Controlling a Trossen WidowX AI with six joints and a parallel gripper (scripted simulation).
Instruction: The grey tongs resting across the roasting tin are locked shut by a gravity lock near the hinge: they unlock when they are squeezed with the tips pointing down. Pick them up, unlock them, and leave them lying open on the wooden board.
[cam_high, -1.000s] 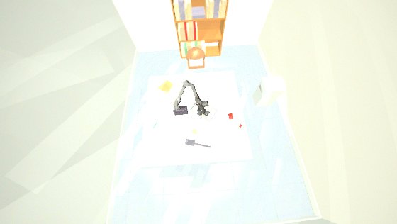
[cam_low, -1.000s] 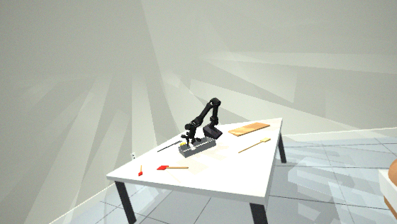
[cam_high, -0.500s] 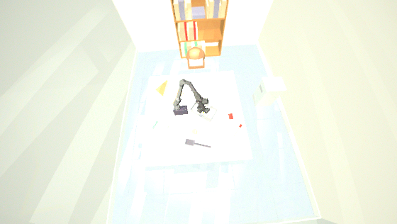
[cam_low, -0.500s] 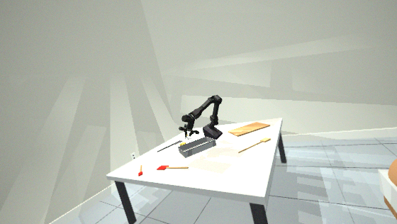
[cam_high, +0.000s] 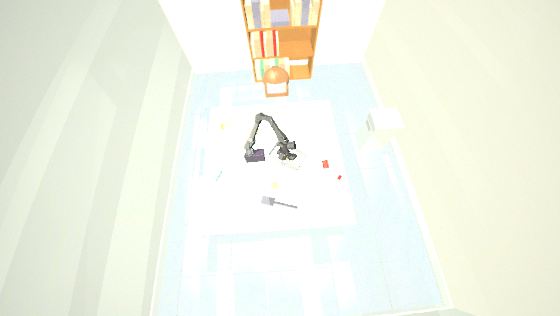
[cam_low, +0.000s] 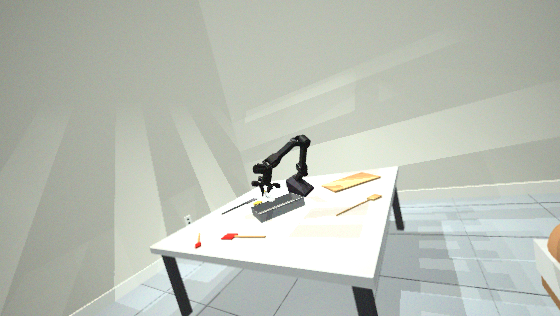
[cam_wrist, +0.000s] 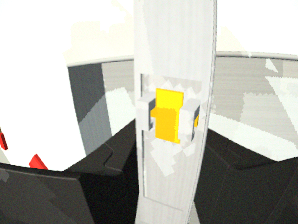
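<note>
My gripper (cam_high: 287, 156) (cam_low: 267, 190) (cam_wrist: 160, 125) points down and is shut on the grey tongs (cam_wrist: 175, 40), with a black finger pressed on each side near the yellow latch piece (cam_wrist: 169, 112). The grey roasting tin (cam_low: 282, 210) (cam_wrist: 89, 100) lies below; in the exterior view the fingers are a little above its rim. The tongs are small and washed out in the top and exterior views, so their tilt and whether they touch the tin cannot be told. The wooden board (cam_low: 350, 183) lies flat at the table's far right in the exterior view.
A red-headed spatula (cam_low: 230, 236) and a small red-headed tool (cam_low: 198, 245) lie near the table's near edge in the exterior view. A dark rod (cam_low: 239, 206) lies left of the tin. A wooden spatula (cam_low: 374, 197) lies between the tin and the right edge.
</note>
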